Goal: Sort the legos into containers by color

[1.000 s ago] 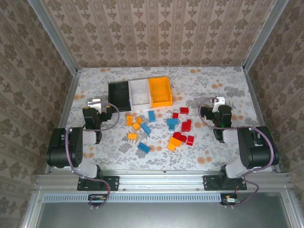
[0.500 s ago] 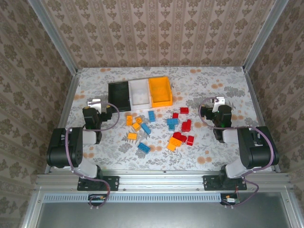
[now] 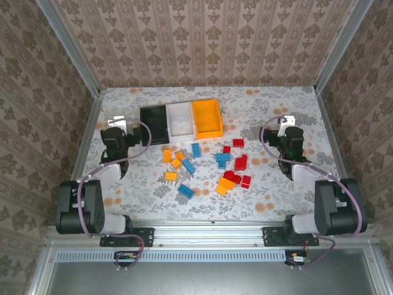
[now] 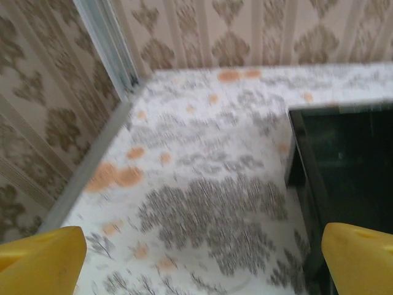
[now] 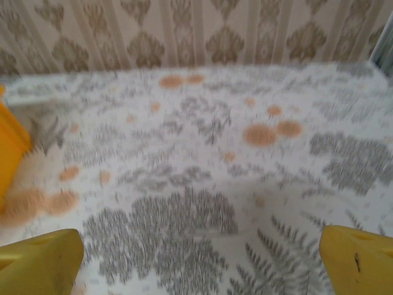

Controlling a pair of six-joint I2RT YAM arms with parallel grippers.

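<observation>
On your left, the left gripper [image 3: 116, 122] hovers beside the black bin [image 3: 154, 125], jaws spread wide, holding nothing. Next come the white bin [image 3: 181, 120] and orange bin [image 3: 207, 118], joined in a row. The legos [image 3: 206, 166] lie scattered on the table [image 3: 276, 196] just in front of them. Your right gripper [image 3: 286, 121] hangs wide apart too, empty, well right of the bins.

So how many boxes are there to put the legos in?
3, joined in a row toward the far side of the table: the black bin on the left, the white bin in the middle, the orange bin on the right. None seems hidden.
</observation>
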